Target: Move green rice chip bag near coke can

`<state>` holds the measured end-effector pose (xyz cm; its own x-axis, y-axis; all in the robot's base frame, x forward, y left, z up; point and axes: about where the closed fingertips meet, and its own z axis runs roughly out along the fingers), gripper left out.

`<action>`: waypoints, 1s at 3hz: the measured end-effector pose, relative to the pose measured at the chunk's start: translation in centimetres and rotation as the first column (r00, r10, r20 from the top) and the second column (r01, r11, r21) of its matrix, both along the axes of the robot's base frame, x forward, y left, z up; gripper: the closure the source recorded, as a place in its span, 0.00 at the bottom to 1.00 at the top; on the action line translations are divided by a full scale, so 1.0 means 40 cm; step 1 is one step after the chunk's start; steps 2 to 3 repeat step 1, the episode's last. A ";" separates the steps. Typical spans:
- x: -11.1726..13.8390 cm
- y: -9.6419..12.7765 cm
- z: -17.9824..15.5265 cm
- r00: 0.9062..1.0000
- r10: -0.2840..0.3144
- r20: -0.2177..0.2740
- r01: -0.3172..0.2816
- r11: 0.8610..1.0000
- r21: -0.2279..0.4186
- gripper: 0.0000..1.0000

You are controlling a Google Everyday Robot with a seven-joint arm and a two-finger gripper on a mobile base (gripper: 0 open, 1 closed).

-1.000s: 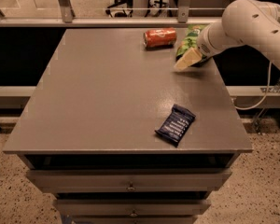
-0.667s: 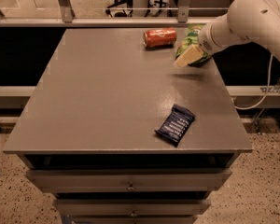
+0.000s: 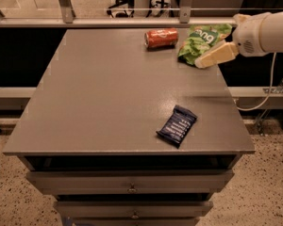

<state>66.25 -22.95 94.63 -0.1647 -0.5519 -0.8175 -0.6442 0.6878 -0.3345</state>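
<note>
**A:** Start with the big things. Has the grey worktop (image 3: pixel 108 88) changed at all?

**B:** No. It sits over its drawers (image 3: pixel 132 180) just as it did a moment ago, seen from the same angle.

**A:** And the white arm (image 3: pixel 269 32)?

**B:** That is the main difference. A moment ago it reached in over the rear right corner. Now it lies further right, mostly out past the worktop's right edge.

**A:** So the green rice chip bag (image 3: pixel 203 39) shows better?

**B:** Much better. Earlier the arm covered most of it; now its green face and part of the white lettering are plain. It is at the rear right corner, just beside the coke can (image 3: pixel 161 37), on the can's right, with a narrow gap between them. Its right end seems to run over the worktop's edge, and I cannot tell whether it lies flat or is partly raised.

**A:** Where is the tool (image 3: pixel 214 56)?

**B:** At the bag's lower right edge, its pale tip slanting down and left, held well above the worktop. I cannot tell how wide it is parted, but it does not have hold of the bag.

**A:** The dark blue wrapped bar (image 3: pixel 177 125)?

**B:** Unmoved, lying flat near the front right, well apart from the rest.

**A:** And the coke can?

**B:** On its side near the rear edge, where it was before.
</note>
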 end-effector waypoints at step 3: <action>-0.045 -0.079 0.014 0.999 -0.037 0.014 0.037 0.999 0.023 0.00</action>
